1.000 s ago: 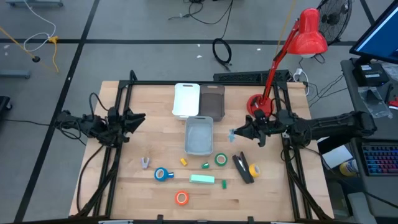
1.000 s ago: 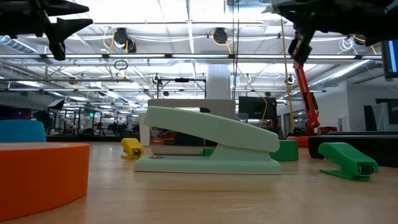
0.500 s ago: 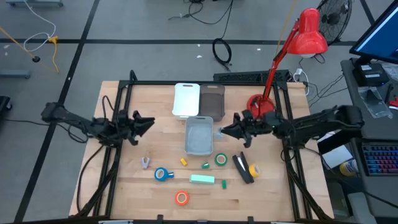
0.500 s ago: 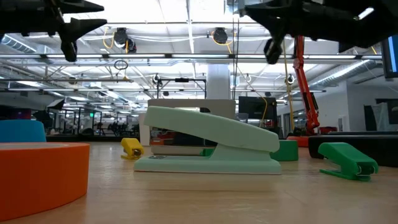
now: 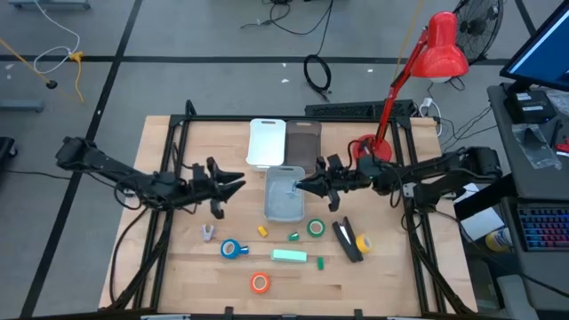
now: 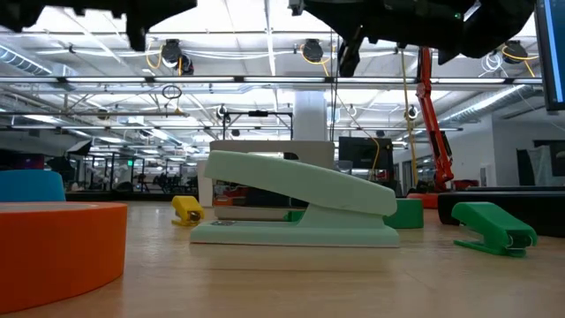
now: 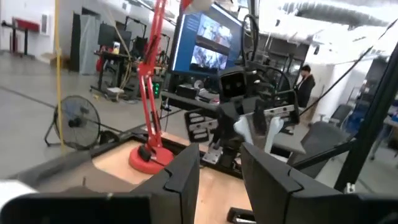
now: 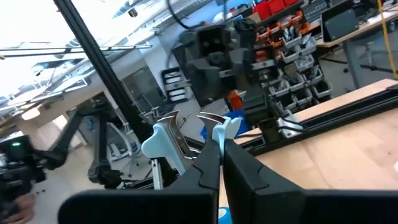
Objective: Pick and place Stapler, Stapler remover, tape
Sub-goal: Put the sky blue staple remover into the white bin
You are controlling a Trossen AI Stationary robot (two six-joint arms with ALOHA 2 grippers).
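L gripper (image 5: 238, 181) fingers part open, empty; R gripper (image 5: 298, 186) fingers shut, holding a light-blue staple remover, over the grey tray (image 5: 284, 212). Best next: move L right to the staple remover (image 5: 207, 233) held by R, to take it.

Mint stapler (image 5: 289, 256) flat on table, near front edge, long axis across table; in low view (image 6: 296, 210) closed, upright on base.
Black stapler (image 5: 347, 240) lying diagonal, right of green tape.
Grey staple remover (image 5: 207, 233) on left side, above blue tape.
Blue tape (image 5: 233, 249) flat, left of mint stapler.
Orange tape (image 5: 260, 283) flat, nearest front edge.
Green tape (image 5: 316, 228) flat, just below grey bin.
Yellow-orange tape (image 5: 363, 242) touching black stapler's right side.
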